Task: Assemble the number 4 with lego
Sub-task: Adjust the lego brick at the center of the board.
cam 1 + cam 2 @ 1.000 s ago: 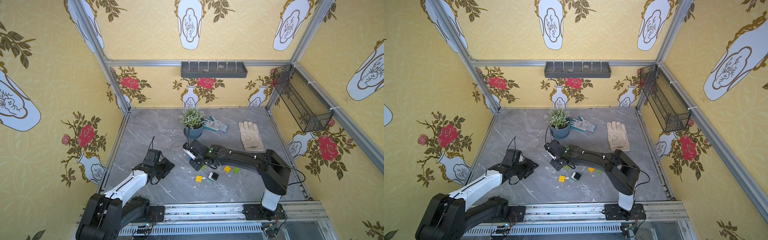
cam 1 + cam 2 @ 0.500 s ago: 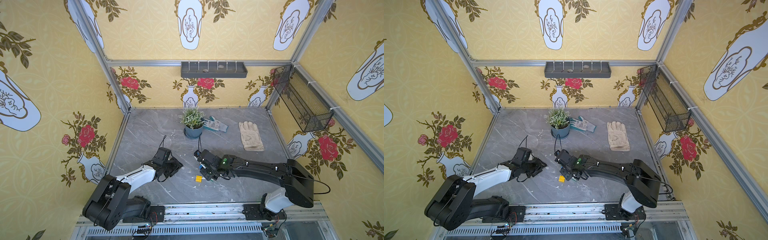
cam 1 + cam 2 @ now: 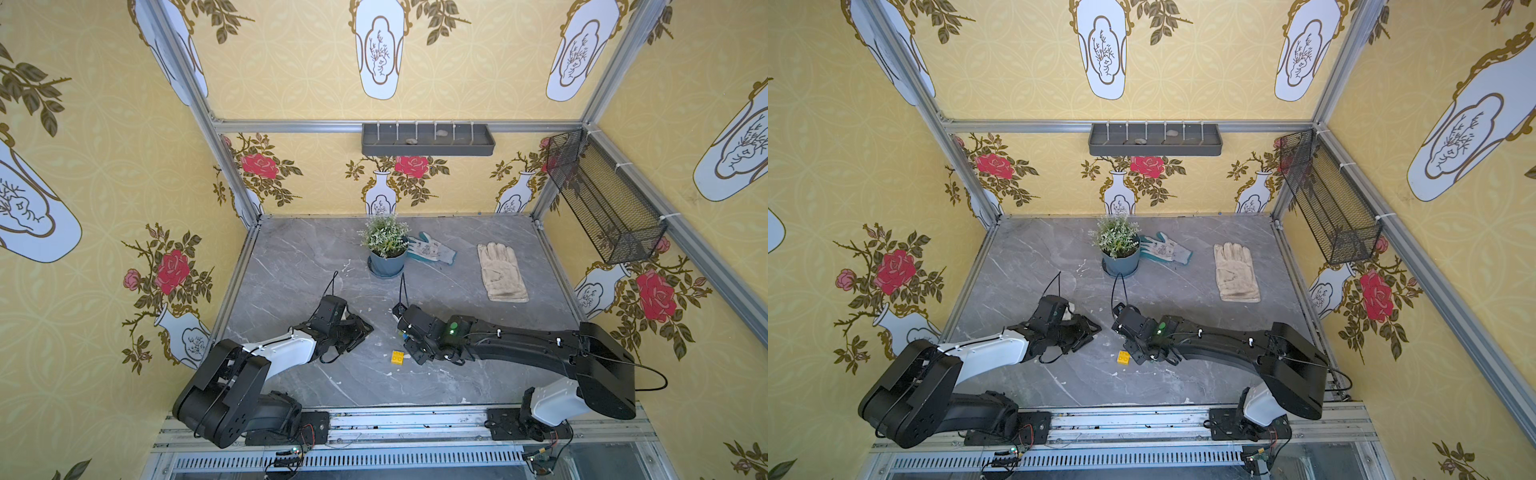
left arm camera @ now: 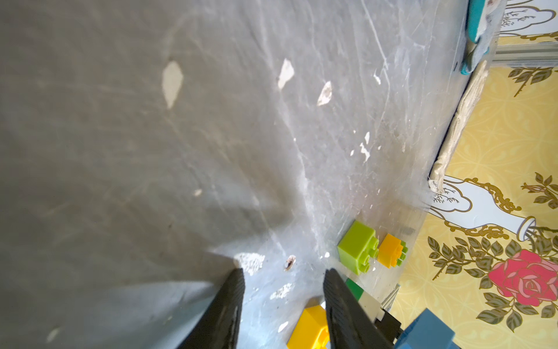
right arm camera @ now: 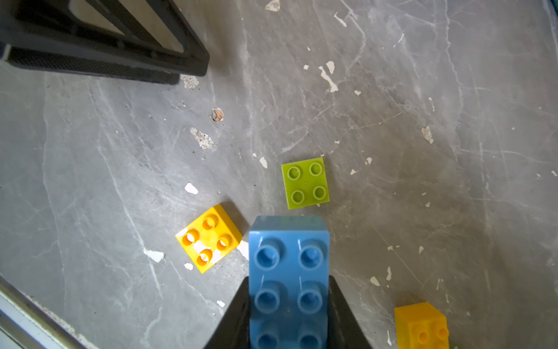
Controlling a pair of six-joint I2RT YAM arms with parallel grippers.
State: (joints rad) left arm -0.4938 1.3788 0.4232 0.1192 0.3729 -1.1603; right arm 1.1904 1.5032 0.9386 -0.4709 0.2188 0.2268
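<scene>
Grip check: right gripper (image 5: pixel 288 281) clamped on long blue studded plastic brick (image 5: pixel 288 256), left gripper (image 4: pixel 282 272) empty

The right gripper's black jaws press both long sides of the blue brick. Its studs face the wrist camera and its front half juts past the tips. The left gripper stands partly open: bare surface shows between its ribbed black fingers (image 4: pixel 226 308), and nothing is held.

Both top views show the two arms lying low, with the grippers near each other at mid-table. Only one square yellow studded brick (image 3: pixel 397 357) is plain between them; the other bricks are hard to make out there. The right wrist view adds a square lime-green brick (image 5: pixel 305 182), studs up, just past the blue brick's end and apart from the yellow one. It also shows a second yellow brick (image 5: pixel 421 326), studs up. Only the left wrist view shows dark green, white and black bricks in a line running toward the blue brick.

Yellow wallpaper walls (image 3: pixel 104 166) with vases and roses enclose a scuffed grey marble-look table (image 3: pixel 291 266) flecked with white chips. A black wire basket (image 3: pixel 602 199) hangs on the right wall and a grey slotted tray (image 3: pixel 428 139) on the back wall. A beige work glove (image 3: pixel 500 272), a teal-and-white glove (image 3: pixel 432 249) and a small potted plant (image 3: pixel 386 249) sit toward the back.
</scene>
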